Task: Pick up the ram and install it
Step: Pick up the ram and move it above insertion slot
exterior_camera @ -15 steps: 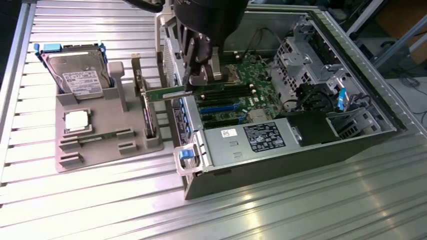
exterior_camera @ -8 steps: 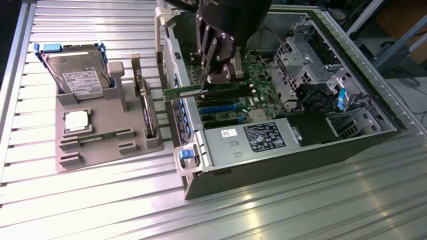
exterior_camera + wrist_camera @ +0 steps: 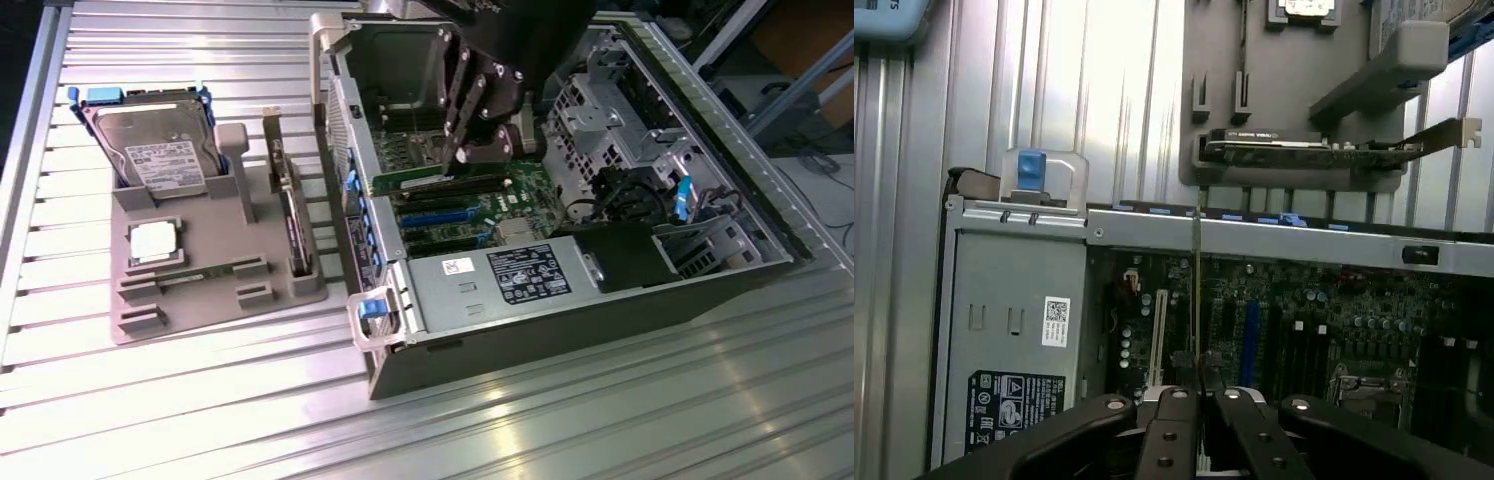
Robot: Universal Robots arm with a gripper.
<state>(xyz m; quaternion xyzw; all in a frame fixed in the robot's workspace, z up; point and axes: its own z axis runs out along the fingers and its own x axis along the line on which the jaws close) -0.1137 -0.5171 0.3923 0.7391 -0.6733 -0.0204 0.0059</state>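
Upper centre of the exterior view, over the open computer case (image 3: 534, 335), the gripper (image 3: 467, 165) is nearly closed, pinching the ram (image 3: 414, 183). Ram is held well above the motherboard (image 3: 521, 195), near the blue slots (image 3: 434, 218); not seated. Wrist view: ram (image 3: 1197, 290) edge-on between the jaws of the gripper (image 3: 1199, 395). Left of frame: grey tray (image 3: 200, 305) with hard drive (image 3: 167, 160), processor chip (image 3: 154, 243), expansion card (image 3: 296, 225).

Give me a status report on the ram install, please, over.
Jaws shut on ram. Ram edge-on well above motherboard, over open case. Nothing seen in the way.
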